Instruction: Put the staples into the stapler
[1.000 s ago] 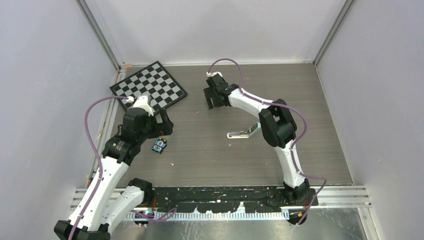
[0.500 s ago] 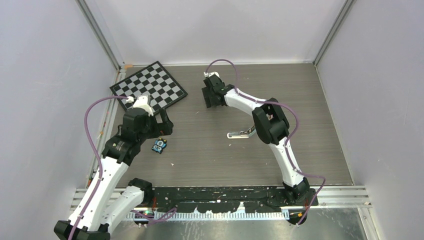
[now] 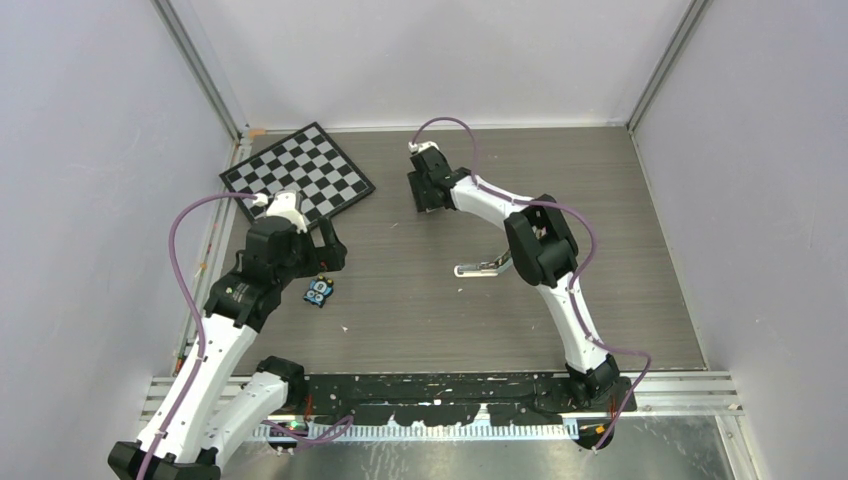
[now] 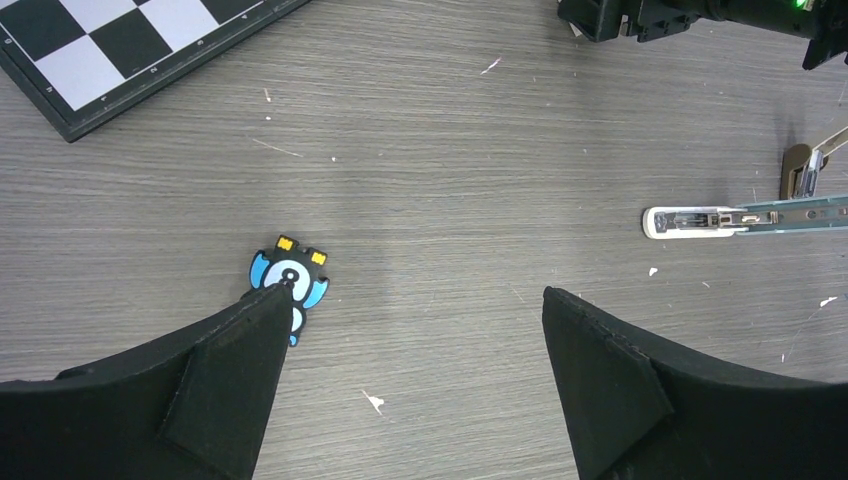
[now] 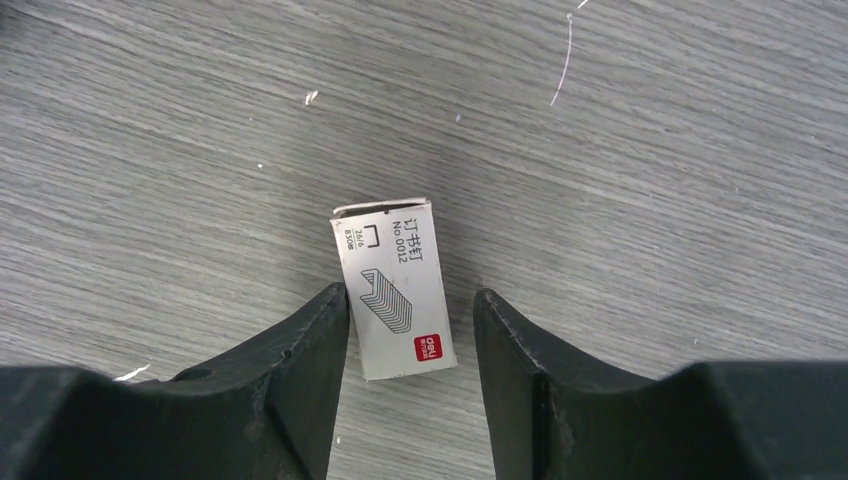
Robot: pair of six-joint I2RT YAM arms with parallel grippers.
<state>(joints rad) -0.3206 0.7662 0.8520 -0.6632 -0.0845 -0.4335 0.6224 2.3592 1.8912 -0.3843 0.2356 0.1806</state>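
Barely begun: the stapler (image 4: pixel 740 217) lies open, the right gripper (image 5: pixel 410 293) poised wide around the white box (image 5: pixel 385 250), not yet clasping it.

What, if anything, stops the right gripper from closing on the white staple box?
Probably nothing; yes, it looks reachable. The right gripper is open and straddles the white box, with nothing else between the jaws.

Seven things are counted on one grey table (image 3: pixel 420 325), seen from above. There are two white robot arms, the left arm (image 3: pixel 225 320) at 7 o'clock and the right arm (image 3: pixel 545 250) at 4 o'clock. One chessboard (image 3: pixel 298 172) lies at 10 o'clock. One blue-and-black gadget (image 3: pixel 320 291) lies at 8 o'clock. One stapler (image 3: pixel 487 266) lies just off centre toward 4 o'clock, with one tan block (image 4: pixel 793 160) near it. One white box (image 5: pixel 394 288) lies at 12 o'clock.
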